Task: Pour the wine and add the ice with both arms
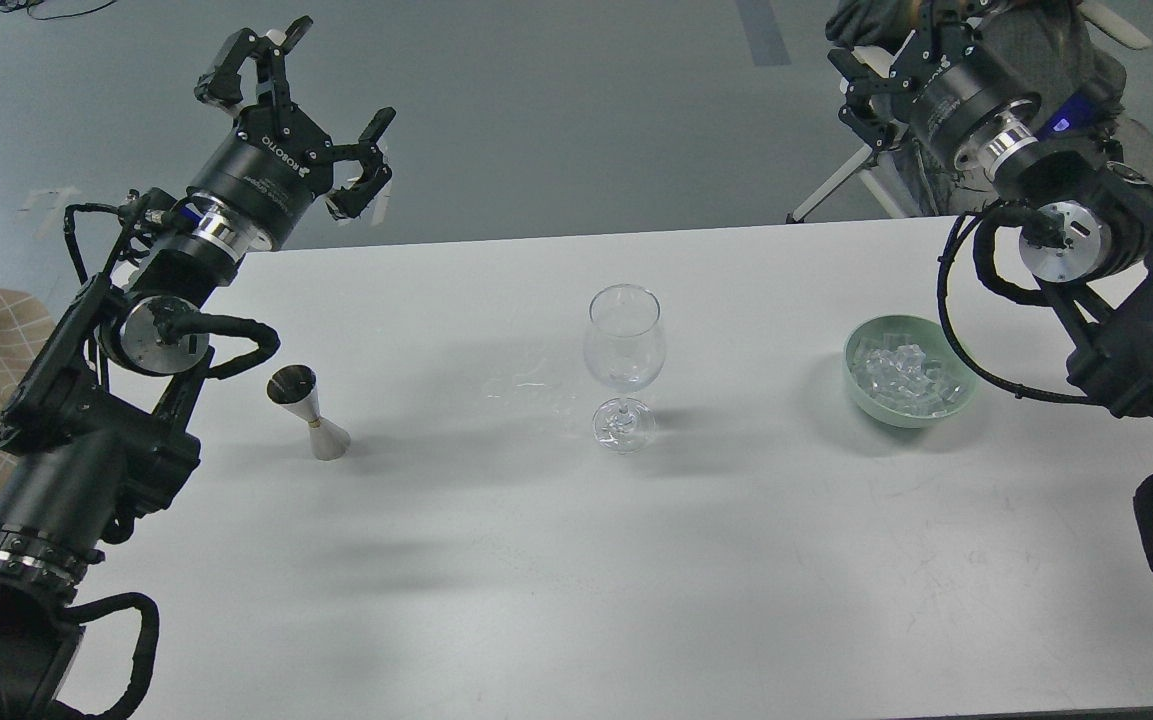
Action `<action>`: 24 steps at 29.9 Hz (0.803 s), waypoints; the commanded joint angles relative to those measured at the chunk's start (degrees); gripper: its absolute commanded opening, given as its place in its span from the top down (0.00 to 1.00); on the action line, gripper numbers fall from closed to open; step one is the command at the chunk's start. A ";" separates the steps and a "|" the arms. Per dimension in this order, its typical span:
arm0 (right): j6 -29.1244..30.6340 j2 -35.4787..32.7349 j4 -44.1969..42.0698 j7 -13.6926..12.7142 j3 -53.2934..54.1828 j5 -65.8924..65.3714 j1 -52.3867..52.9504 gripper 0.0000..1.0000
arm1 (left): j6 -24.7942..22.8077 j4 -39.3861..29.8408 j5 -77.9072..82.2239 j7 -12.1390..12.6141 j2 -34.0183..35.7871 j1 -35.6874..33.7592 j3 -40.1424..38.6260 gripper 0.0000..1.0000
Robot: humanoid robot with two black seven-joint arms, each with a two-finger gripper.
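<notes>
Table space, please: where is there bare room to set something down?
The whole near half of the white table is bare. Gaps also lie between the jigger and the wine glass, and between the glass and the green bowl of ice. It is crowded at both side edges, under the arms.

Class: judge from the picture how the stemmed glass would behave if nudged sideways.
The stemmed glass looks top-heavy: wide bowl, thin stem, small foot, so it would probably tip rather than slide. It appears thin and clear, hence likely fragile and slippery.
</notes>
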 commanded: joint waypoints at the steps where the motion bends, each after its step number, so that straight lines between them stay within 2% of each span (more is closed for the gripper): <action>1: 0.00 0.08 0.00 0.01 -0.09 0.00 -0.02 0.00 | -0.07 0.01 0.00 -0.02 0.09 0.01 -0.51 0.01; 16: 0.00 0.08 0.00 0.01 -0.09 0.00 -0.02 0.00 | 0.19 -0.78 0.00 0.95 0.17 0.01 -0.60 0.02; 19: 0.00 0.07 0.00 0.01 -0.09 0.00 -0.02 0.00 | 1.68 -1.83 -0.09 3.14 0.17 0.19 -0.60 0.07; 21: 0.00 -0.01 0.00 0.01 -0.09 0.00 -0.02 0.00 | 5.10 -5.25 -2.35 7.69 0.70 1.32 -2.00 0.08; 23: 0.00 -0.01 0.00 0.01 -0.09 0.00 0.07 0.00 | 6.25 -7.80 -4.56 9.81 0.79 3.17 -3.41 0.08; 24: 0.00 -0.10 0.00 0.01 -0.09 0.00 0.07 0.00 | 6.95 -10.68 -6.66 11.65 0.88 5.18 -5.24 0.08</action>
